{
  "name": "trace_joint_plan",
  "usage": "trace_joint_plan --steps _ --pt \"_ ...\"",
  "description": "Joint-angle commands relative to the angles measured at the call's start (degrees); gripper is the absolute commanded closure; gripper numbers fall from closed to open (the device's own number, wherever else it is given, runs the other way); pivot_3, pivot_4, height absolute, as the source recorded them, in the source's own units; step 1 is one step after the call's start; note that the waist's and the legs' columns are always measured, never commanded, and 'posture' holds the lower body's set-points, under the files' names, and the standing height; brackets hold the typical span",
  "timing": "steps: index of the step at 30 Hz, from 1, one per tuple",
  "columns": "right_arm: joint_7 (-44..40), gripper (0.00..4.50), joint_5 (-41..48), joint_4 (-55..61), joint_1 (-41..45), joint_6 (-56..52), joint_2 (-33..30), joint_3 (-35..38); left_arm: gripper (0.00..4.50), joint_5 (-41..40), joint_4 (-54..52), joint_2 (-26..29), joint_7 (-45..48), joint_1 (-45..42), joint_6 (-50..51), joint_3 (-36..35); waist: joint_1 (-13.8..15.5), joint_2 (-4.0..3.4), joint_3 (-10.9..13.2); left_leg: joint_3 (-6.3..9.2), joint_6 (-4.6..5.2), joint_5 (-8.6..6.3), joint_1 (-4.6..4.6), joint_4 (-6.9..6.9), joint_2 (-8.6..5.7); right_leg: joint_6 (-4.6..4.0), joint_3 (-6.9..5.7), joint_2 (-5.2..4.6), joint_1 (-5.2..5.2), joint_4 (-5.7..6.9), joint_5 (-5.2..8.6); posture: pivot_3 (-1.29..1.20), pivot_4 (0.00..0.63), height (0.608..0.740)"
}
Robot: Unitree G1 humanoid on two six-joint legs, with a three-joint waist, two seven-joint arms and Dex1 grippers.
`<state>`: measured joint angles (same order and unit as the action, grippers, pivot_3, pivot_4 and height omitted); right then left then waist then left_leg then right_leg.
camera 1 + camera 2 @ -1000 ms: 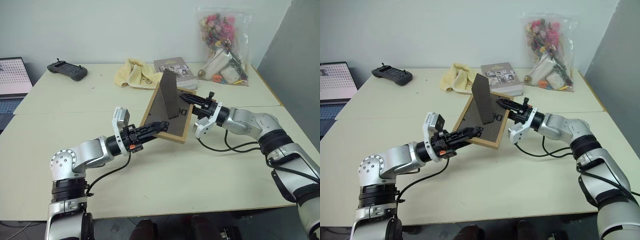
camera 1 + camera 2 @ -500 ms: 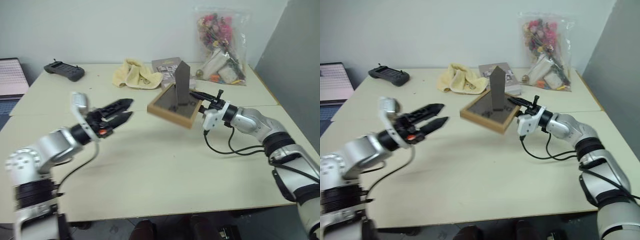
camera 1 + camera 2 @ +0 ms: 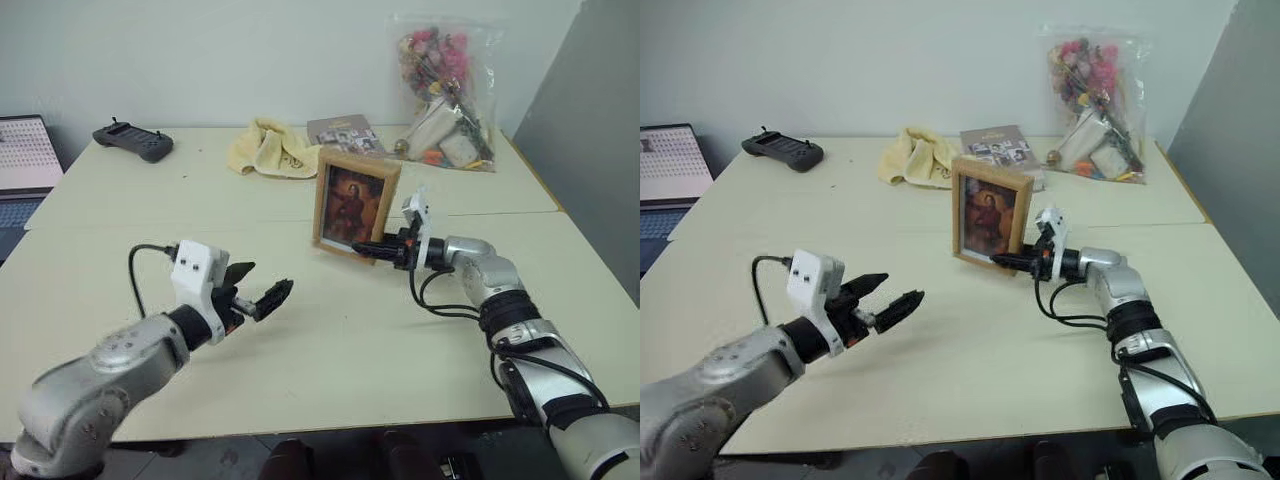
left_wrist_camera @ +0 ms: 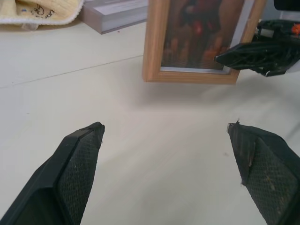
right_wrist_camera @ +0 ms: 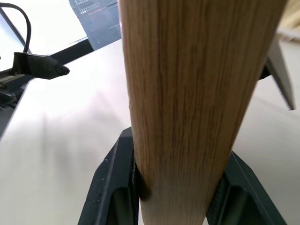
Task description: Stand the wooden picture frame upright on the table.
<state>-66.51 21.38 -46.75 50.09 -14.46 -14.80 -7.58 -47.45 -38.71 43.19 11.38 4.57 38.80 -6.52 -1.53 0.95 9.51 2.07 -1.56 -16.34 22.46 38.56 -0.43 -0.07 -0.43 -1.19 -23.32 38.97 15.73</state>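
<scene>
One light-wood wooden picture frame (image 3: 355, 203) is held upright, dark portrait facing forward

The wooden picture frame (image 3: 991, 219) is held upright just above the table (image 3: 990, 360), picture facing the camera. The right gripper (image 3: 1008, 261) pinches its lower corner. The left gripper (image 3: 888, 297) hovers apart, fingers spread.

The left arm is bent at the elbow and extended forward low over the table (image 3: 300, 380), and its left gripper (image 3: 262, 290) is held wide apart, empty. The right arm is stretched inward, and its right gripper (image 3: 368, 249) is clamped on the right edge of the wooden picture frame (image 3: 354, 204).
</scene>
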Motion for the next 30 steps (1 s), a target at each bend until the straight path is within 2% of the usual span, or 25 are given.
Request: trace_joint_plan --steps 1,8,9,10,16,20,22,26,30 --pt "-0.5 3.21 -2.2 -5.2 1.2 5.0 2.7 1.2 0.00 8.8 -0.6 -2.7 3.7 3.9 -8.2 2.0 0.0 -0.01 0.0 0.00 0.02 -0.01 0.05 0.00 0.00 0.00 -0.02 0.00 -0.04 0.01 0.00 0.00 0.150 0.740" --pt "-1.2 3.21 -5.5 -7.4 -1.6 10.1 4.4 1.4 0.00 12.6 -0.6 -4.2 8.9 6.8 -10.4 2.5 0.3 0.00 0.0 0.11 0.16 -0.09 0.03 0.09 0.02 0.01 -0.14 -0.01 0.02 0.04 -0.01 0.00 0.150 0.740" --pt "-1.4 2.50 -6.0 -7.1 -2.0 10.6 4.2 1.3 0.00 13.0 -0.5 -4.3 9.3 6.5 -10.3 2.6 0.3 0.00 0.0 0.10 0.16 -0.09 0.02 0.09 0.02 0.01 -0.13 -0.01 0.02 0.05 -0.01 0.00 0.150 0.740" --pt "-1.5 2.43 -6.5 -6.9 -2.3 11.0 4.0 1.2 0.00 13.5 -0.4 -4.4 9.7 6.3 -10.2 2.6 0.4 0.00 0.0 0.10 0.16 -0.09 0.02 0.09 0.02 0.01 -0.14 -0.01 0.04 0.04 -0.01 0.00 0.150 0.740" --pt "-1.6 1.01 -8.5 -3.3 -5.7 12.1 0.6 1.8 0.00 15.1 3.0 -4.4 12.6 3.0 -9.5 2.2 0.6 0.00 0.0 0.13 0.18 -0.10 0.03 0.10 0.01 0.02 -0.17 -0.02 0.06 0.04 -0.01 0.00 0.150 0.740" --pt "0.0 0.06 -9.2 3.4 -10.6 12.3 -6.7 3.9 0.00 16.0 10.5 -2.7 15.3 -3.1 -8.1 -0.1 1.6 0.00 0.0 0.14 0.18 -0.10 0.02 0.13 0.00 0.02 -0.19 -0.02 0.08 0.05 0.00 0.00 0.150 0.740" --pt "0.7 0.01 -8.4 10.5 -13.1 9.7 -10.4 5.3 0.00 14.4 13.2 -1.4 17.0 -6.6 -5.6 -1.6 1.8 0.00 0.0 0.20 0.20 -0.11 0.04 0.18 -0.02 0.03 -0.27 -0.02 0.10 0.04 -0.01 0.00 0.150 0.740" --pt "2.2 0.01 -1.2 30.3 -17.5 -4.4 -16.4 9.9 0.00 8.7 18.7 1.7 21.0 -15.1 1.7 -5.4 1.8 -0.05 0.1 0.21 0.30 -0.17 0.13 0.22 -0.02 0.05 -0.26 -0.03 0.05 0.05 -0.01 0.00 0.150 0.740" --pt "4.5 0.01 5.1 48.1 -22.2 -16.5 -20.9 12.5 0.00 7.5 25.3 5.4 26.7 -21.2 4.6 -6.4 1.1 -0.06 0.1 0.28 0.30 -0.17 0.08 0.15 0.04 0.03 -0.25 0.09 0.03 0.08 0.00 0.00 0.150 0.740"
